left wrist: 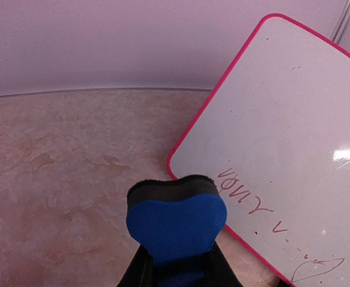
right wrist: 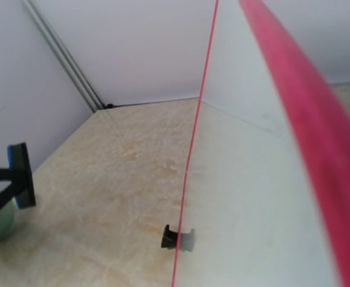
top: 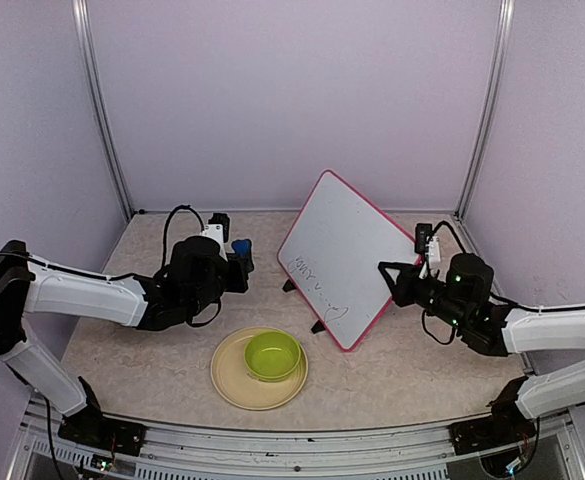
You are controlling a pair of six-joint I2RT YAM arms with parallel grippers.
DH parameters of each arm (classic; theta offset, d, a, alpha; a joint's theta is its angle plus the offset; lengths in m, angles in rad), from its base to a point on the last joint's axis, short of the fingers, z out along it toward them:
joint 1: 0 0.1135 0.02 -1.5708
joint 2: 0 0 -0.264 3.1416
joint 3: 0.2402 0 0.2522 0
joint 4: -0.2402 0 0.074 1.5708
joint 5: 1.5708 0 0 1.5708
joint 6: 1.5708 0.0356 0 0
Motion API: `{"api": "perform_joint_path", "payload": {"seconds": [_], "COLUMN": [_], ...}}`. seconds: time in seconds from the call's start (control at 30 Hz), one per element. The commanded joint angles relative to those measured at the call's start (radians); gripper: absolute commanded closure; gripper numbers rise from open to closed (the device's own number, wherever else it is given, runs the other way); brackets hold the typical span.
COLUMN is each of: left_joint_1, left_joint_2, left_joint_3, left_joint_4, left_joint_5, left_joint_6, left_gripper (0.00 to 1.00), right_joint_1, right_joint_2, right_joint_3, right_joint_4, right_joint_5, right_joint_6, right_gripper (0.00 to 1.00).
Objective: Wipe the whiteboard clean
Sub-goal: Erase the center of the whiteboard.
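Observation:
The whiteboard [top: 344,235] stands tilted on two black feet at centre right, with a pink-red frame and dark handwriting [top: 315,288] along its lower part. In the left wrist view the whiteboard [left wrist: 294,113] fills the right side, its writing [left wrist: 249,200] close by. My left gripper [top: 238,256] is shut on a blue heart-shaped eraser [left wrist: 176,224] with a black felt layer, held just left of the board and apart from it. My right gripper [top: 400,278] sits at the board's right edge, closed on the frame. Its fingers are hidden in the right wrist view, where the frame [right wrist: 300,119] runs very close.
A beige plate [top: 228,385] with a green bowl [top: 272,355] in it lies in front of the board, between the arms. One black foot [right wrist: 171,237] of the board shows in the right wrist view. Walls and metal posts close the back and sides.

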Motion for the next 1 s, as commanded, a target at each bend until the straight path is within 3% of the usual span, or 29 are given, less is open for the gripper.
{"api": "perform_joint_path", "payload": {"seconds": [0.0,0.2,0.37,0.47,0.63,0.97], "left_joint_1": [0.006,0.004,-0.007,-0.020,-0.039,-0.099], "left_joint_2": [-0.009,0.028,0.097,0.160,0.265,0.439], "left_joint_3": [0.005,0.035,0.110,0.175,0.252,0.387], "left_joint_4": [0.029,0.035,0.034,0.038,0.074,0.164], "left_joint_5": [0.014,0.045,0.097,0.117,0.180,0.261], "left_joint_6": [0.011,0.017,0.044,0.065,0.070,0.123], "left_gripper": [0.99,0.99,0.99,0.99,0.99,0.99], "right_joint_1": [-0.015,-0.025,-0.028,-0.028,-0.030,-0.031], "right_joint_2": [-0.071,-0.076,-0.210,-0.300,-0.421,-0.517], "right_joint_3": [0.081,0.123,0.069,0.032,-0.008,-0.035], "right_joint_4": [0.010,-0.143,-0.185,-0.214,-0.255,-0.362], "right_joint_5": [0.018,0.044,0.114,0.049,-0.039,-0.011], "right_joint_6": [-0.151,-0.253,-0.297,-0.313,-0.258,-0.207], "right_gripper": [1.00,1.00,1.00,1.00,1.00,1.00]}}
